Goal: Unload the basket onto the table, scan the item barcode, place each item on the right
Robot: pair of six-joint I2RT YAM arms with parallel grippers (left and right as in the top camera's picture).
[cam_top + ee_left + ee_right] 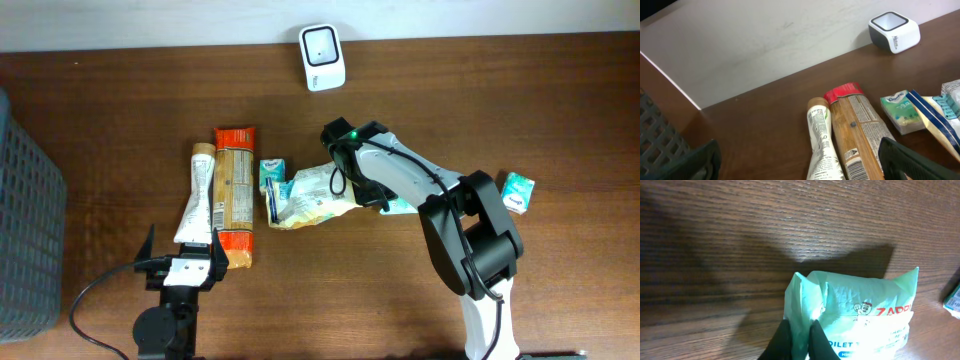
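Observation:
A mint-green plastic packet [865, 310] with red and blue print lies on the brown table. My right gripper [799, 332] is shut on its crinkled left edge, with the film pinched between the two black fingers. From overhead the packet [400, 207] shows only as a sliver under the right arm, with the right gripper [378, 203] beside it. The white barcode scanner [322, 57] stands at the table's far edge, also visible in the left wrist view as the scanner [894, 31]. My left gripper [182, 250] is wide open near the front left, holding nothing; in its own wrist view the left gripper [800, 170] has a finger at each side.
A white tube [197, 195], a long brown packet [236, 195], a small tissue pack [272, 172] and a crumpled yellow-white bag [315, 195] lie mid-table. Another teal pack [517, 190] sits to the right. A grey basket [25, 220] stands at the left edge.

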